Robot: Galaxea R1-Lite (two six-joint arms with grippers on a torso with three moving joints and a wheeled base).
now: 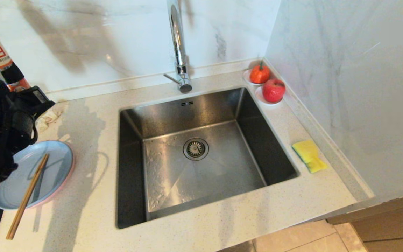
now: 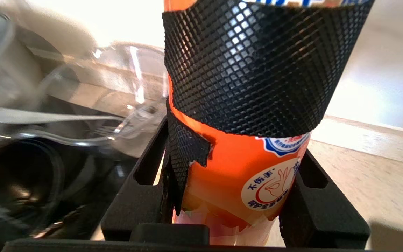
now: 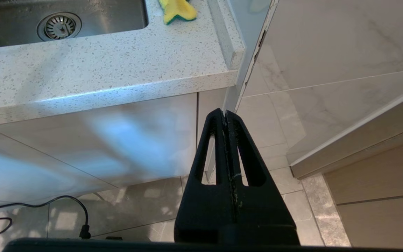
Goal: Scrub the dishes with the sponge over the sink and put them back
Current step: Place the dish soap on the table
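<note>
My left tool grips the orange bottle; swinging it could hit the glass bowl. Right tool pinched closed, parked.

The left gripper's fingers clamp an orange bottle beside a clear glass bowl.

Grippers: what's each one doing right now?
Left gripper: shut on the orange bottle.
Right gripper: shut, empty, parked above counter height.
</note>
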